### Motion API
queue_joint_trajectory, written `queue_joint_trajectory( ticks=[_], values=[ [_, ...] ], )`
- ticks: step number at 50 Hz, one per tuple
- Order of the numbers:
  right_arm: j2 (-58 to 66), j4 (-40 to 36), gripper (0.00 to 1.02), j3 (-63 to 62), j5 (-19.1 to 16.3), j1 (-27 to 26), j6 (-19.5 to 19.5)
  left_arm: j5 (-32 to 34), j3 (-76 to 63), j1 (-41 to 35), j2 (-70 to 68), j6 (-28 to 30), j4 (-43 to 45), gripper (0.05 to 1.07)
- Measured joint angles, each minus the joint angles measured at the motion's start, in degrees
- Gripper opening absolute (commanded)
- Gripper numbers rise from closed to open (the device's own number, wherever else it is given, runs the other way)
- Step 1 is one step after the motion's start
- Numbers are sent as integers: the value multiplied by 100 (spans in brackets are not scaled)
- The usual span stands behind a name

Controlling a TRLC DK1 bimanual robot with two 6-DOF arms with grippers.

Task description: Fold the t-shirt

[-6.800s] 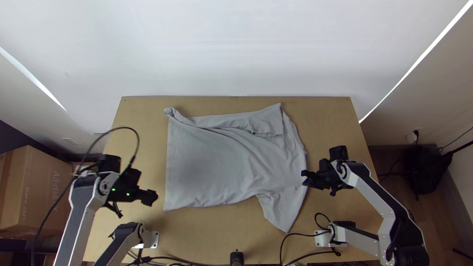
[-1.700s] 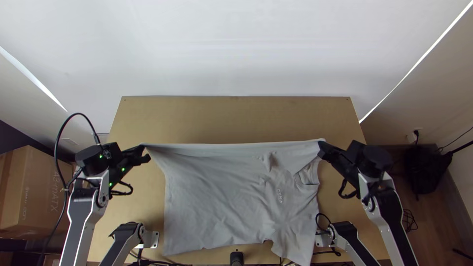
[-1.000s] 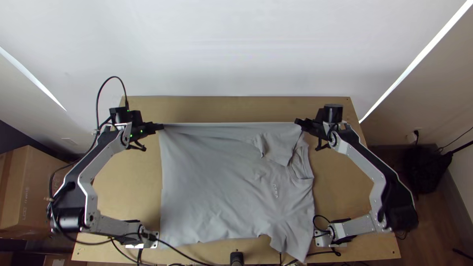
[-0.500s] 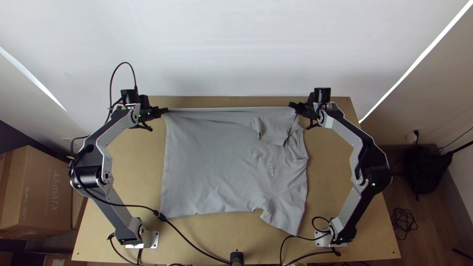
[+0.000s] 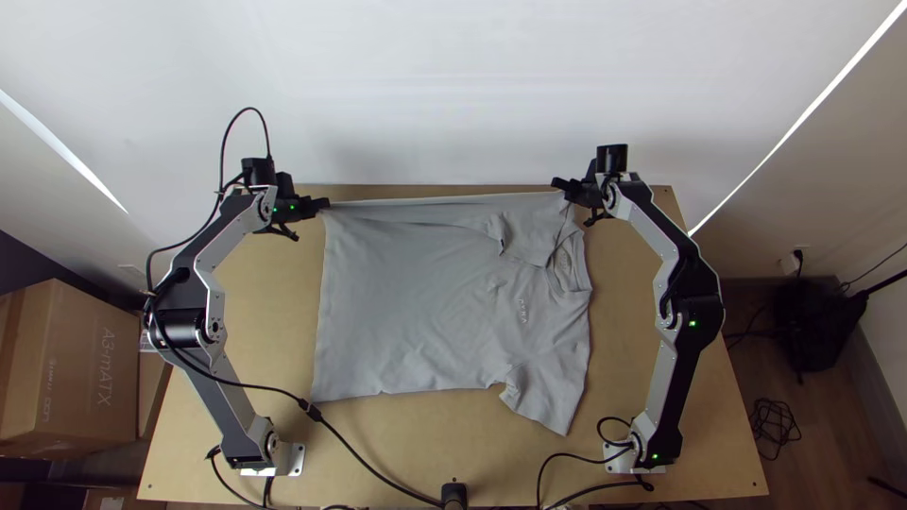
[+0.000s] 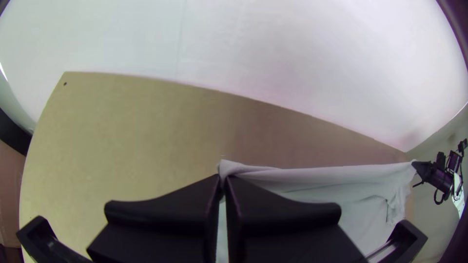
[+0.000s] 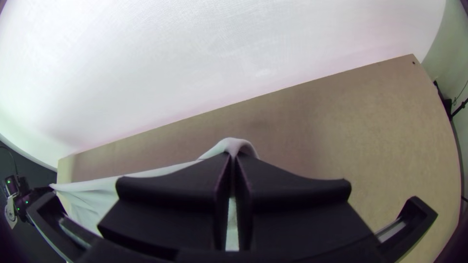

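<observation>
T-shirt [image 5: 416, 321] spread on table [image 5: 453, 444], far edge stretched. Far-left corner clenched by left gripper [image 5: 323, 204]; far-right corner pinched by right gripper [image 5: 559, 185]. Both corners best lowered together, pull kept even, wrinkles eased before release.

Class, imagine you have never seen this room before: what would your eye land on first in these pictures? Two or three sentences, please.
First comes the grey t-shirt, spread across the middle of the wooden table, its far edge drawn nearly straight. Next come the left gripper and the right gripper, one at each end of that edge, their fingers closed on it.
</observation>
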Motion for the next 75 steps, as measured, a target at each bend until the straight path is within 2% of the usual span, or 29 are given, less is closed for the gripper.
queue_joint_trajectory(
  ticks=[9,42,62,73,75],
  values=[
    [-33,-214,2,-79,0,-2,-2,2,-402,0,-334,-35,-98,8],
    [-1405,-236,2,-2013,55,190,-4,50,-2120,39,-1569,-74,315,8],
    [-1978,221,2,-3167,66,201,0,48,-3003,-105,-2118,-247,651,8],
    [-2288,592,2,-3792,85,278,55,46,-3742,-162,-2441,-334,1231,8],
    [-2299,634,5,-3860,83,278,94,42,-3805,-162,-2446,-337,1268,8]
  ],
)
